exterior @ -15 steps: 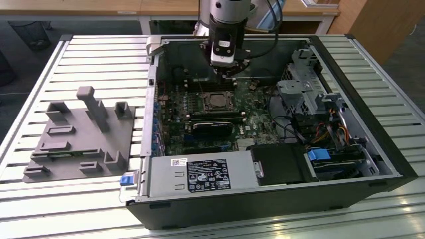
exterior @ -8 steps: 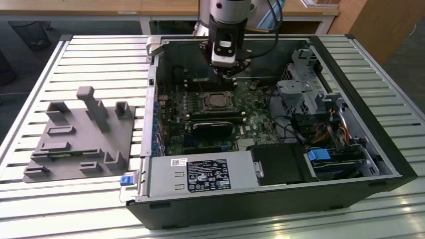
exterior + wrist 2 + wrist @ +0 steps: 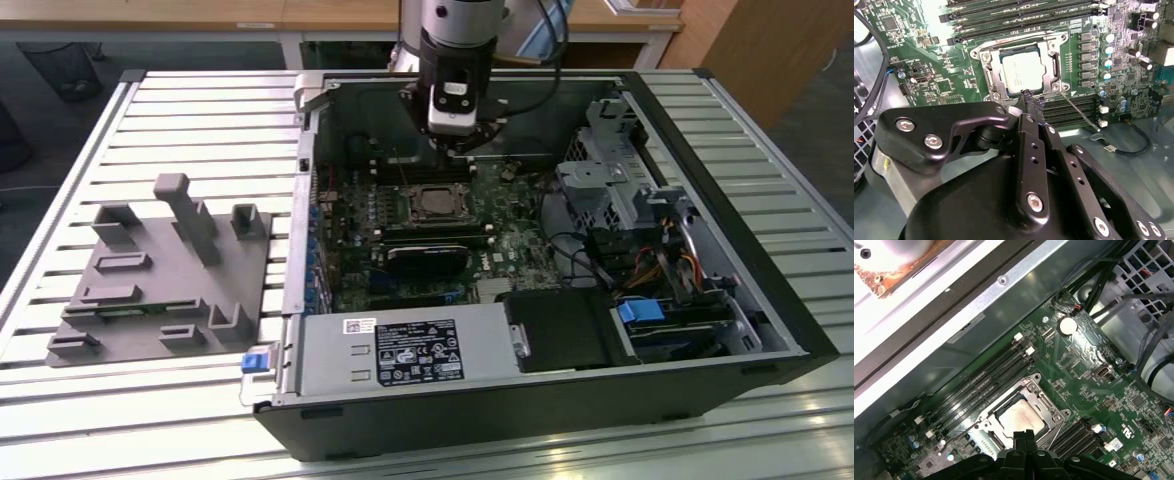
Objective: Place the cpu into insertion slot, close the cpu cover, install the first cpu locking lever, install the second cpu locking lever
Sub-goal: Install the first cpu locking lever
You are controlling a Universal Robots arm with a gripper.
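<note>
The cpu [image 3: 1021,72], a silver-grey square chip, lies seated in the insertion slot, which it hides. The cpu cover [image 3: 1013,48], a silvery frame, lies flat around the chip [image 3: 1021,417] in both wrist views. A thin metal locking lever [image 3: 1079,112] slants out from one socket corner across the memory slots. My gripper [image 3: 1029,96] is shut with nothing between its fingers, its tip just beside the socket edge near that lever's root. In the exterior view the gripper [image 3: 461,145] hangs over the board just behind the socket [image 3: 434,203].
The open computer case [image 3: 787,300] lies on a slatted table. A black heatsink [image 3: 427,252] sits in front of the socket, the power supply [image 3: 400,352] nearer still. Drive cage and cables [image 3: 627,180] fill the exterior view's right. A grey fixture [image 3: 160,270] stands outside, left.
</note>
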